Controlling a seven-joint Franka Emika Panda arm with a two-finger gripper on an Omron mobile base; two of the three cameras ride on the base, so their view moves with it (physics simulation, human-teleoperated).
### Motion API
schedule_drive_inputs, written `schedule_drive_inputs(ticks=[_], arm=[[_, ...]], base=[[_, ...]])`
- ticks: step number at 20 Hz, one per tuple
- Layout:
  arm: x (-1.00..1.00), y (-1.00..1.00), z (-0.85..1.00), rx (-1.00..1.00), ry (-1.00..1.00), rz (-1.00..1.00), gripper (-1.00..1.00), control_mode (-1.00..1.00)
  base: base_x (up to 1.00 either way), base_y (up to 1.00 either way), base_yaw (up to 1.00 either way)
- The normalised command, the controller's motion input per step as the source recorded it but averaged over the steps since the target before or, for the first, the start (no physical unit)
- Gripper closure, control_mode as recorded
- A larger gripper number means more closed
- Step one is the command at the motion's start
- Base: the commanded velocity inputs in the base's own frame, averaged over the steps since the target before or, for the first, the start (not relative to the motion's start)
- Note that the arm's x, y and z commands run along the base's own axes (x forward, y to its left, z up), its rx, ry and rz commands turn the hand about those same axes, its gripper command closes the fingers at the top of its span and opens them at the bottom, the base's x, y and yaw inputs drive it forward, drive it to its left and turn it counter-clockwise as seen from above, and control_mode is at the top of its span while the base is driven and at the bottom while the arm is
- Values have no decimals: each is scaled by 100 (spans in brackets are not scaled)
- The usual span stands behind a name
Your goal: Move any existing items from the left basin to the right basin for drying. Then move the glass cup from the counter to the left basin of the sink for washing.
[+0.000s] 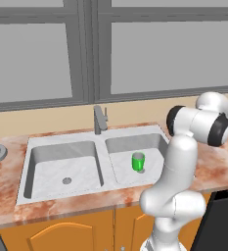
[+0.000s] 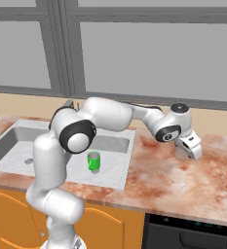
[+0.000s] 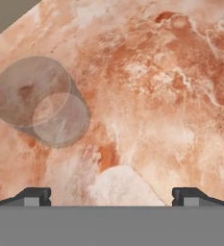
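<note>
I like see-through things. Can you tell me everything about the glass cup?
The glass cup is a small tumbler with no handle, so clear and pale grey that the counter's red-brown marble pattern shows right through it. In the hand view you look down into it: one round circle is its mouth, the other its bottom. It seems to stand upright on the counter. It looks empty. Nothing else touches it; the open gripper hangs above, off to one side.
</note>
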Motion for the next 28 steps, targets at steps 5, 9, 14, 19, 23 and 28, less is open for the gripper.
schedule_drive_inputs(ticks=[5,9,14,19,23,28], arm=[[10,0,-4,0,0,0,-100,-100],[1,0,0,0,0,0,-100,-100],[8,0,0,0,0,0,-100,-100],[15,-7,-5,0,-2,0,-100,-100],[5,-11,-13,0,-6,0,-100,-100],[0,-18,-9,0,-7,0,-100,-100]], base=[[0,0,0],[0,0,0],[0,0,0],[0,0,0],[0,0,0],[0,0,0]])
